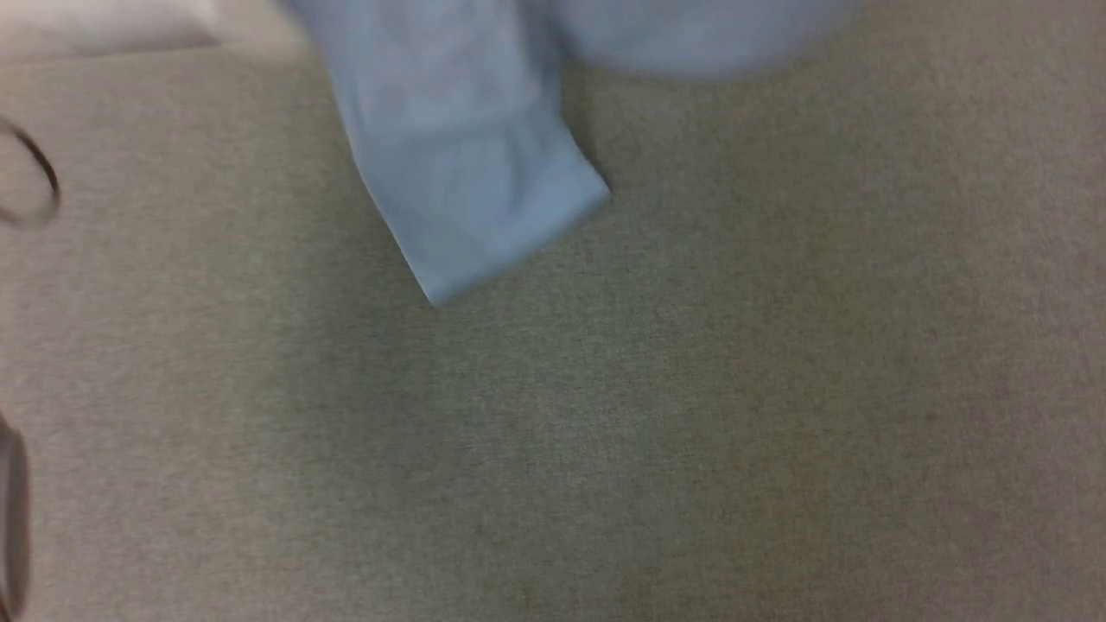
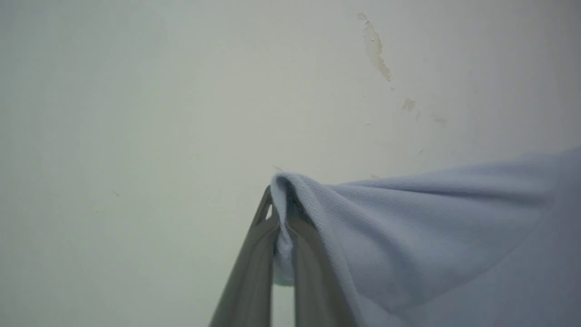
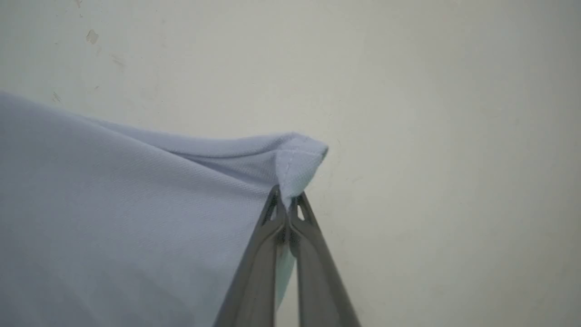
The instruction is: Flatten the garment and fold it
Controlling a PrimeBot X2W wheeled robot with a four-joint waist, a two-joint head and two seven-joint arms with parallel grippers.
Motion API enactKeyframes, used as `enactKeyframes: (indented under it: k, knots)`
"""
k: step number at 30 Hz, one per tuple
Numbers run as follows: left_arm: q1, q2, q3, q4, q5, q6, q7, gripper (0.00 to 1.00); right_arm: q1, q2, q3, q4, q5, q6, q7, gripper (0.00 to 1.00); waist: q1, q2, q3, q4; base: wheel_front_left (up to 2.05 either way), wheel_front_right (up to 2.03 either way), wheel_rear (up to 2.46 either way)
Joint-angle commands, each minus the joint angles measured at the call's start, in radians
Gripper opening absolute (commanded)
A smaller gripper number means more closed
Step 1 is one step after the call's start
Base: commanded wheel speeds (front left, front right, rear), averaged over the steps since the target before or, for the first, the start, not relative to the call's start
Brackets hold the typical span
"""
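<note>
You have no words, labels, brands, numbers or signs to read here; the shirt (image 1: 467, 173) shows only plain light blue cloth.

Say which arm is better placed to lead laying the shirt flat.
Right, slightly. The right hand pinches a clean corner of the shirt at its fingertips; the left hand holds a bunched fold draped over one finger. Both grip cloth, so they likely move together.
</note>
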Motion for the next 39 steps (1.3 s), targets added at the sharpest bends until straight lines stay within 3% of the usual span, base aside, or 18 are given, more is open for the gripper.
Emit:
enactKeyframes:
  k: [1,10,18,23,28,32,35,39]
  knots:
    - [-0.048,0.018,0.010,0.030,0.013,0.010,-0.017,0.00,-0.023,-0.011,-0.010,0.019,-0.013,-0.003,-0.018,0.00,-0.0002,0.0000,0.064,-0.037,0.00,0.00,0.00]
    - [-0.245,0.008,-0.035,0.223,0.055,-0.007,-0.080,0.00,-0.131,0.014,0.063,0.067,-0.008,-0.003,-0.093,0.00,-0.0002,0.0000,0.188,-0.038,0.00,0.00,0.00]
    - [-0.194,-0.017,-0.048,0.360,0.030,-0.032,-0.136,0.00,-0.091,0.050,0.185,0.124,0.069,-0.003,-0.114,0.00,-0.0002,0.0000,0.241,-0.027,0.00,0.00,0.00]
    - [-0.097,-0.033,-0.040,0.437,-0.005,-0.042,-0.170,0.00,0.011,0.055,0.262,0.136,0.138,-0.003,-0.133,0.00,-0.0002,0.0000,0.186,-0.014,0.00,0.00,0.00]
    - [0.104,-0.046,-0.007,0.443,-0.074,-0.054,-0.172,0.00,0.186,0.030,0.325,0.089,0.186,-0.003,-0.166,0.00,-0.0002,0.0000,0.066,0.005,0.00,0.00,0.00]
    - [0.362,-0.037,0.033,0.356,-0.132,-0.044,-0.158,0.00,0.380,0.003,0.343,0.001,0.221,-0.003,-0.178,0.00,-0.0002,0.0000,-0.048,0.009,0.00,0.00,0.00]
    - [0.600,-0.038,0.060,0.223,-0.171,-0.012,-0.129,0.00,0.537,-0.030,0.330,-0.073,0.234,-0.003,-0.181,0.00,-0.0002,0.0000,-0.119,0.015,0.00,0.00,0.00]
    - [0.931,-0.050,0.096,-0.042,-0.205,0.069,-0.078,0.00,0.744,-0.072,0.270,-0.177,0.259,-0.003,-0.182,0.00,-0.0002,0.0000,-0.181,0.022,0.00,0.00,0.00]
